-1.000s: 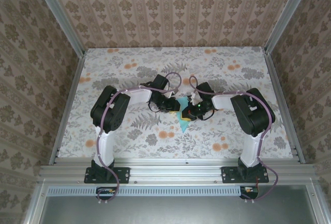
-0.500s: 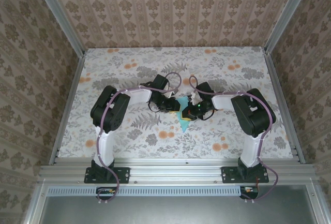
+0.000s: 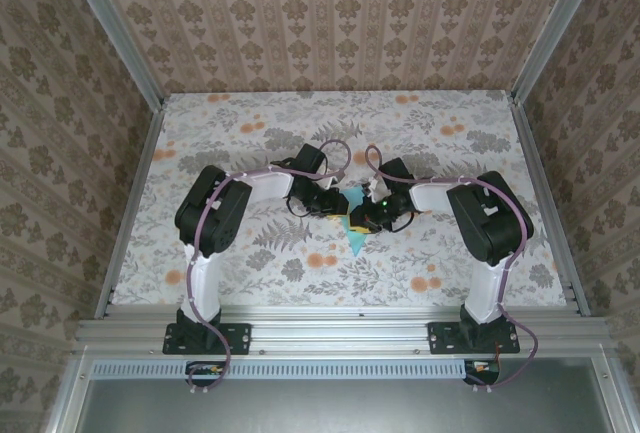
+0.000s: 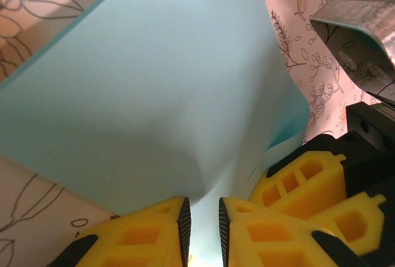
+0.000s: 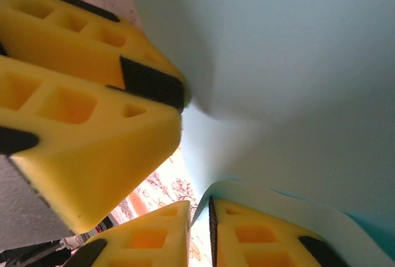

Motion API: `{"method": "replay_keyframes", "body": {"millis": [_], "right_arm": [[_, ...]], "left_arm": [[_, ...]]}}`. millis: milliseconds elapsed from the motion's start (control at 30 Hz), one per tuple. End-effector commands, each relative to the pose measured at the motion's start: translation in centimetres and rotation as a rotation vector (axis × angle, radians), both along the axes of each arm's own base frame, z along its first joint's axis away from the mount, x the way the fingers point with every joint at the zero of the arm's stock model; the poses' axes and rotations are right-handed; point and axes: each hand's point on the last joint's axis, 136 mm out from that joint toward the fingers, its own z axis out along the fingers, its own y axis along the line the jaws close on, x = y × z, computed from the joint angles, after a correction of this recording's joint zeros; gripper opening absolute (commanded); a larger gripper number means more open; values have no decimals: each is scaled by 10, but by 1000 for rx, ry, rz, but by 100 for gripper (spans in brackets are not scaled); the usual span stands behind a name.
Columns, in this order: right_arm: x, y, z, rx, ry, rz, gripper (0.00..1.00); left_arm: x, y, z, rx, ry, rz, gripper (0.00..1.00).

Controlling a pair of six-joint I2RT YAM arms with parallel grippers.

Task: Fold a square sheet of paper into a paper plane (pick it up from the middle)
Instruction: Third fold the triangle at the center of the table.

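Note:
The light turquoise square sheet of paper (image 3: 356,239), partly folded with a pointed near end, lies between both grippers at the table's middle. My left gripper (image 3: 338,205) comes in from the left. In the left wrist view its fingers (image 4: 203,208) stand a narrow gap apart, with a bulging fold of the paper (image 4: 154,94) running down between the pads. My right gripper (image 3: 370,215) meets it from the right. In the right wrist view its jaws (image 5: 199,208) are slightly apart, and the paper's edge (image 5: 296,63) curls over the right finger (image 5: 259,242) with tabletop showing through the gap.
The floral tabletop (image 3: 250,143) lies below, with patterned walls on three sides and metal rails along the edges. Each wrist view has the other gripper's yellow fingers (image 5: 92,94) (image 4: 308,180) very close. Both arms bend inward from their bases at the near edge.
The right gripper's jaws have parted a little from the paper. Both arms and the paper stay where they were.

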Motion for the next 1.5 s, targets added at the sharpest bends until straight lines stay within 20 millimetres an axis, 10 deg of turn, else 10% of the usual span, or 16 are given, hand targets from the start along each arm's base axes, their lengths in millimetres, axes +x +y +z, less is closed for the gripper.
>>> {"method": "replay_keyframes", "body": {"millis": [0,700,1033,1467], "right_arm": [[-6,-10,-21,-82,32,-15,23],[-8,-12,-23,-89,34,-14,39],[-11,-10,-24,-72,36,-10,26],[-15,-13,-27,-83,47,-8,3]], "left_arm": [[-18,18,-44,105,68,-15,24],[6,16,14,-8,-4,44,32],[3,22,49,-64,-30,84,27],[-22,7,44,-66,1,41,20]]}}
